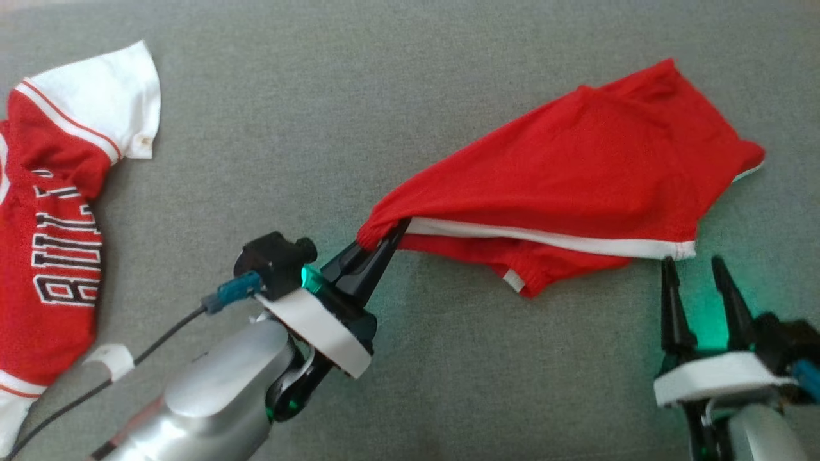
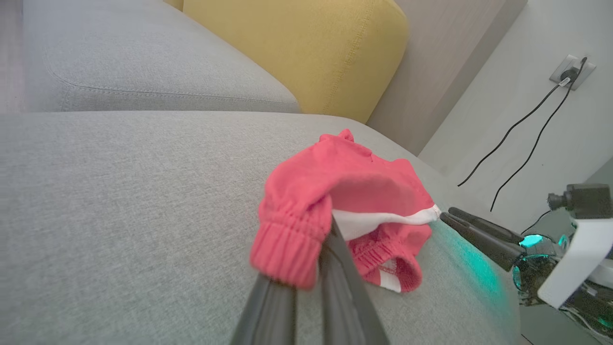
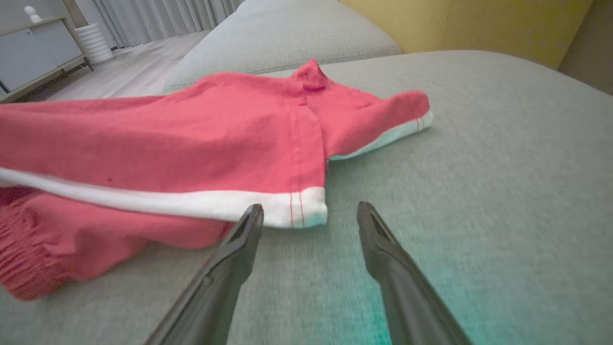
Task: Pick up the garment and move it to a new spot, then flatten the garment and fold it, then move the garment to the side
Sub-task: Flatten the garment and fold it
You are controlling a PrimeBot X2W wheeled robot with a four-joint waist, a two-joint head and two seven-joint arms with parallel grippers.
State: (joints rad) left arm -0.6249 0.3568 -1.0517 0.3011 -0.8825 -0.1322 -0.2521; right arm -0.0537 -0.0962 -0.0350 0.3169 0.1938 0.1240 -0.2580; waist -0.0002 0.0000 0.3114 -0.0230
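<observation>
left pincer (image 1: 391, 234) angled forward and rightward, fingers seemingly pressed together; right pincer (image 1: 693, 262) points ahead, fingers spread apart.

Soft even daylight; green glow on the couch (image 1: 487, 358); fingers (image 3: 230, 268) blurred in wrist views.

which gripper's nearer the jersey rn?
Left. The left gripper, shut on the shorts, is right of the jersey with bare cushion between. The right gripper, jaws open, sits farther right, just off the shorts' white hem.
</observation>
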